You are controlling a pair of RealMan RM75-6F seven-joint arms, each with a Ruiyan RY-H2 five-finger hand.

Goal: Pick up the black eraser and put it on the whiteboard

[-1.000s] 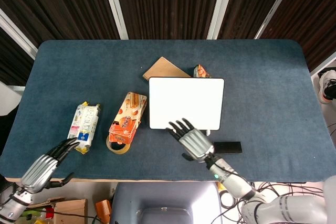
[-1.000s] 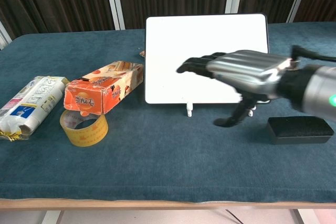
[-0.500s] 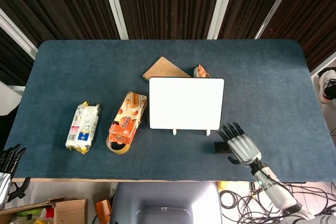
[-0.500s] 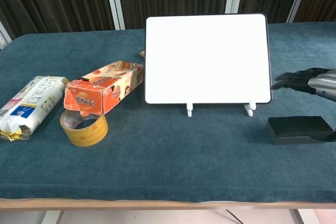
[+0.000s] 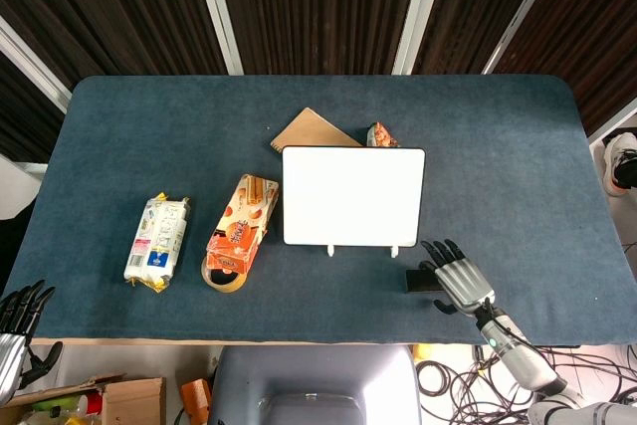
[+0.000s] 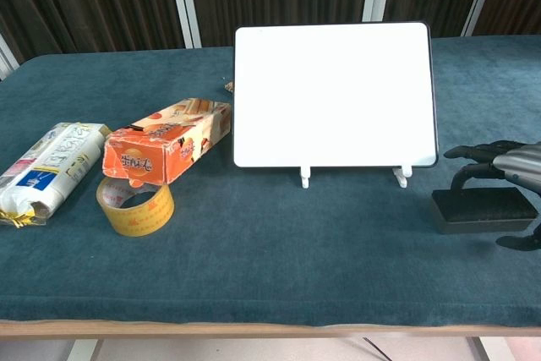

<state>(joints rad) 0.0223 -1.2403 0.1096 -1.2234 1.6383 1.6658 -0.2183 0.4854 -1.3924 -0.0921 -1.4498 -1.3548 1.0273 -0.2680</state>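
The black eraser (image 6: 482, 210) lies flat on the blue table, right of the whiteboard's feet; in the head view only its left end (image 5: 418, 279) shows. My right hand (image 5: 458, 282) hovers over it with fingers (image 6: 475, 153) arched down to its far top edge and the thumb (image 6: 520, 243) apart on the near side. The eraser rests on the table and is not lifted. The whiteboard (image 5: 353, 196) (image 6: 334, 95) stands upright on two small white feet. My left hand (image 5: 18, 330) is raised at the table's front left corner, fingers spread, holding nothing.
An orange snack box (image 5: 242, 226) (image 6: 167, 139) and a tape roll (image 5: 225, 274) (image 6: 134, 205) lie left of the whiteboard, with a white-blue packet (image 5: 157, 241) (image 6: 44, 171) further left. Behind the board are a brown cardboard piece (image 5: 314, 131) and a small snack packet (image 5: 381, 135).
My right hand went from in front of the whiteboard rightward to the eraser and sank onto it. My left hand drew back off the table's front left edge.
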